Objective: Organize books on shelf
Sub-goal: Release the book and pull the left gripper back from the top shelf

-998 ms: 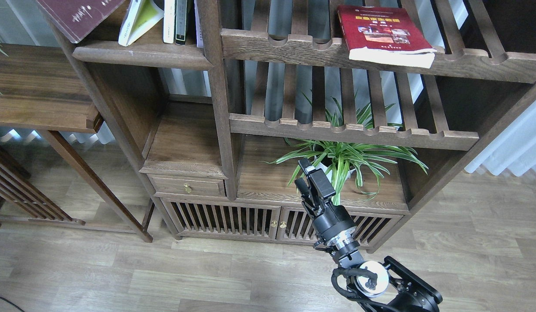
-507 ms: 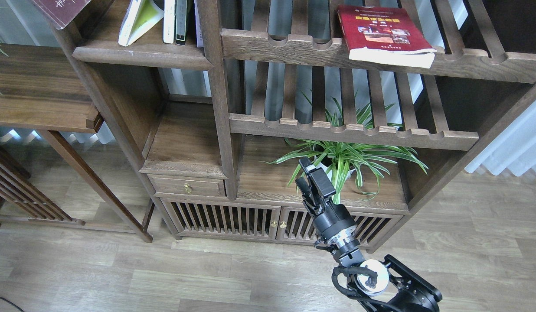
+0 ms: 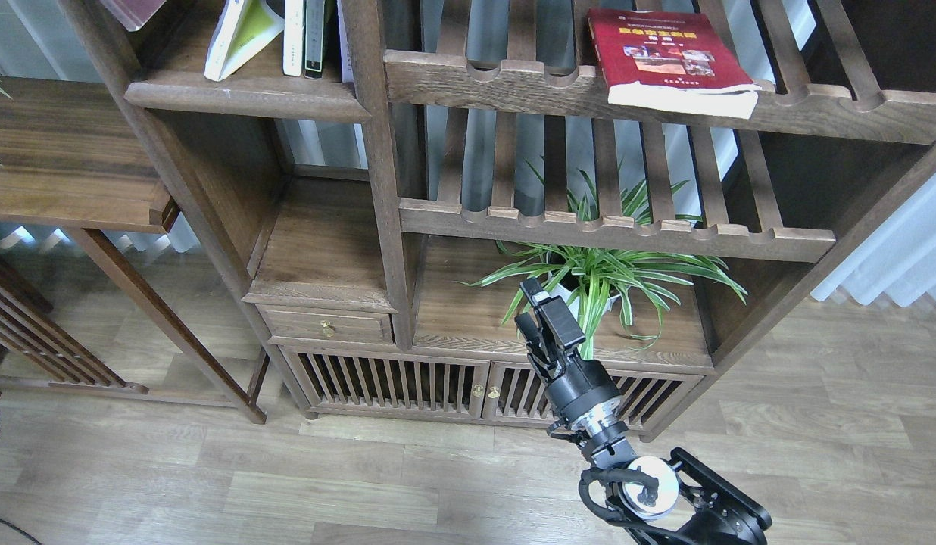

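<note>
The dark maroon book (image 3: 135, 9) shows only as a corner at the top left edge, above the shelf's left end. The shelf (image 3: 248, 94) is the dark board with a rounded front edge. A yellow-green book (image 3: 239, 34) leans on it beside thin white and dark-spined books (image 3: 305, 34). The red book (image 3: 669, 57) lies flat on the upper slatted rack, its corner hanging over the front rail. My right gripper (image 3: 535, 306) hangs low in front of the plant, holding nothing; how its dark fingers are set cannot be told. My left gripper is out of view.
A potted spider plant (image 3: 604, 276) stands on the lower board just behind my right gripper. A second slatted rack (image 3: 612, 231) runs above it. A lighter wooden table (image 3: 67, 159) stands at the left. A drawer (image 3: 328, 327) and slatted cabinet doors (image 3: 407, 386) sit below.
The maroon book has moved up, from a large part of its cover in view to just a corner. My right arm has barely shifted.
</note>
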`<control>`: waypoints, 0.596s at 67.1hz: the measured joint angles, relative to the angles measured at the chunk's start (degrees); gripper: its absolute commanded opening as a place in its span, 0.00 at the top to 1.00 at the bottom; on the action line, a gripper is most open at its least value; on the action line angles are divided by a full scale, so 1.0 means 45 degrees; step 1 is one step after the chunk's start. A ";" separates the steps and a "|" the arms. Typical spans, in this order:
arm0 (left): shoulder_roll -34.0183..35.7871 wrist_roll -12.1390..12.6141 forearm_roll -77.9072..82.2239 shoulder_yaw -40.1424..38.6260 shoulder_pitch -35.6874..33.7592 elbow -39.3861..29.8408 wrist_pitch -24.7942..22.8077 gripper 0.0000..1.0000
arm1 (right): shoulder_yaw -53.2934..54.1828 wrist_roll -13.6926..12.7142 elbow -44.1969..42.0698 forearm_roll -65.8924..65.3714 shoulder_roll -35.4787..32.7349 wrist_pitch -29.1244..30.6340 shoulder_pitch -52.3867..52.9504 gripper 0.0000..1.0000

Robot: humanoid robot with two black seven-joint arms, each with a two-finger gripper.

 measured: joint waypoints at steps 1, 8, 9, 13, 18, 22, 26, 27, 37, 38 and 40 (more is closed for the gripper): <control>-0.0031 -0.0146 0.0047 0.0110 -0.0068 0.0106 0.0000 0.96 | 0.0001 0.0000 0.0000 0.0000 0.0000 0.0000 0.0000 0.02; -0.0288 -0.1093 0.0264 0.0990 -0.0598 0.0934 0.0055 0.96 | 0.0016 0.0000 -0.0016 0.0003 0.0000 0.0000 -0.0001 0.02; -0.0299 -0.1115 0.0267 0.1020 -0.0612 0.0959 0.0063 0.96 | 0.0016 0.0000 -0.0016 0.0002 0.0001 0.0000 -0.0001 0.02; -0.0504 -0.1365 0.0282 0.1247 -0.0790 0.1257 0.0208 0.96 | 0.0016 0.0000 -0.0020 0.0004 0.0000 0.0000 -0.0001 0.02; -0.0815 -0.1722 0.0297 0.1518 -0.1046 0.1723 0.0448 0.96 | 0.0012 0.0000 -0.0021 0.0007 0.0002 0.0000 -0.0001 0.02; -0.1016 -0.2054 0.0308 0.1749 -0.1264 0.2136 0.0637 0.96 | 0.0012 0.0000 -0.0021 0.0016 0.0000 0.0000 -0.0013 0.02; -0.1158 -0.2374 0.0315 0.2012 -0.1463 0.2472 0.0752 0.96 | 0.0013 0.0000 -0.0021 0.0017 0.0000 0.0000 -0.0028 0.02; -0.1186 -0.2446 0.0315 0.2071 -0.1500 0.2542 0.0771 0.96 | 0.0014 0.0000 -0.0021 0.0018 0.0000 0.0000 -0.0035 0.02; -0.1328 -0.2958 0.0318 0.2474 -0.1618 0.3052 0.0937 0.96 | 0.0019 0.0000 -0.0029 0.0019 0.0000 0.0000 -0.0074 0.02; -0.1332 -0.2984 0.0318 0.2503 -0.1620 0.3100 0.0960 0.96 | 0.0019 0.0000 -0.0032 0.0019 0.0000 0.0000 -0.0075 0.02; -0.1337 -0.3034 0.0319 0.2562 -0.1627 0.3222 0.1012 0.96 | 0.0019 0.0000 -0.0035 0.0018 0.0000 0.0000 -0.0077 0.02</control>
